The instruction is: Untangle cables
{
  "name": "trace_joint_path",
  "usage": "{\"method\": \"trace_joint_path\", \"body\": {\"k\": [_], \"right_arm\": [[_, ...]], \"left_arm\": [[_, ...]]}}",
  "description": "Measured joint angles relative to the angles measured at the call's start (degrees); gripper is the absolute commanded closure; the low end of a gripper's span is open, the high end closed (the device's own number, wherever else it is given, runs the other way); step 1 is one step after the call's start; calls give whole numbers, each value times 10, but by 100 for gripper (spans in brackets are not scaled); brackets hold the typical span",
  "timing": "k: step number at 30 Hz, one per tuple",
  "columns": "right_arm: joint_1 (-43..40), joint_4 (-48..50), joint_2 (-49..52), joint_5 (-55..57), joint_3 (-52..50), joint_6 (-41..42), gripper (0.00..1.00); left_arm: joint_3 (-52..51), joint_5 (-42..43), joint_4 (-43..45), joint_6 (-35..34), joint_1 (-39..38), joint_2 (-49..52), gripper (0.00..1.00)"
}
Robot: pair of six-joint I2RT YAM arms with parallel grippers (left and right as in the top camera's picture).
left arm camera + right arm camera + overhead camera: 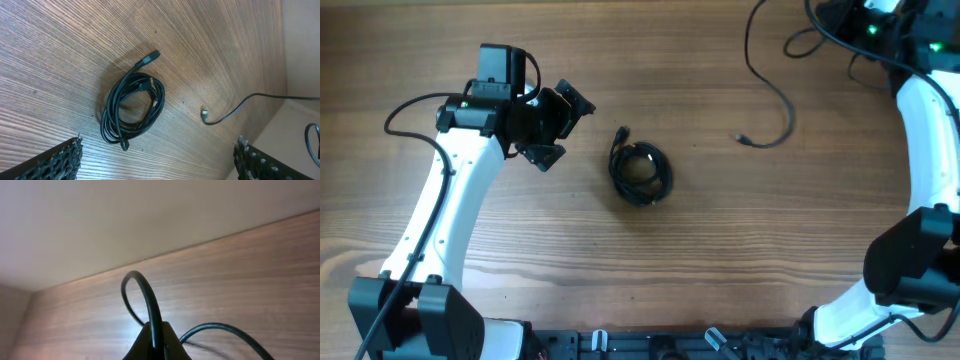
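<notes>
- The coiled bundle [640, 172] of thin black cord lies flat near the middle of the wooden table [720, 260], apart from both arms.
- In the left wrist view the coiled bundle [132, 102] shows one plug end sticking out at its far side and another at its near edge. How many cords make up the coil is hard to tell.
- The loose strand [782, 105] lies to the right of the bundle and well apart from it. Its small plug end points left, and the cord curves away to the far edge, where the frame cuts it off.
- The left wrist view also shows the loose strand [235, 107], which runs out of the right edge of the frame.
- The left gripper [565, 130] sits just left of the bundle with its fingers spread wide and nothing between them.
- Only the ribbed finger pads [55, 162] show in the left wrist view, at the bottom corners.
- The right gripper [868, 22] is at the far right corner, mostly cut off by the frame edge.
- In the right wrist view the right gripper [155, 342] is only a dark wedge at the bottom edge. It seems pressed together on a looped cord [145, 292] that arches up from it.
- Whether the looped cord is the loose strand cannot be told.
</notes>
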Motion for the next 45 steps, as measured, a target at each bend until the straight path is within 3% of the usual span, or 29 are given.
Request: {"method": "trace_joint_path", "body": {"k": [3, 4, 5, 6, 10, 13, 20, 25, 31, 35, 38, 41, 42, 44, 45], "right_arm": [[1, 82, 1, 106, 0, -1, 95], [0, 124, 3, 181, 0, -17, 68], [-5, 148, 7, 256, 0, -33, 19], [-13, 163, 13, 311, 0, -52, 1], [-65, 89, 57, 450, 2, -111, 0], [-79, 23, 85, 473, 2, -112, 0], [-75, -67, 89, 205, 2, -67, 0], [-64, -51, 108, 236, 2, -26, 1], [-74, 69, 189, 298, -2, -21, 1], [-102, 97, 197, 300, -2, -18, 1], [-136, 87, 241, 302, -2, 53, 1], [-145, 129, 259, 267, -3, 83, 11], [-145, 144, 262, 249, -3, 92, 21], [-144, 167, 265, 230, -3, 122, 53], [-144, 181, 269, 222, -3, 131, 62]], "left_arm": [[0, 0, 0, 0, 0, 0, 2], [0, -1, 1, 0, 0, 0, 1], [0, -2, 1, 0, 0, 0, 1], [0, -2, 2, 0, 0, 0, 1], [0, -2, 4, 0, 0, 0, 1], [0, -2, 3, 0, 0, 0, 1], [0, -2, -2, 0, 0, 0, 1], [0, -2, -3, 0, 0, 0, 1], [0, -2, -3, 0, 0, 0, 1], [0, -2, -3, 0, 0, 0, 1], [0, -2, -3, 0, 0, 0, 1], [0, -2, -2, 0, 0, 0, 1], [0, -2, -3, 0, 0, 0, 1], [0, -2, -3, 0, 0, 0, 1], [0, -2, -3, 0, 0, 0, 1]]}}
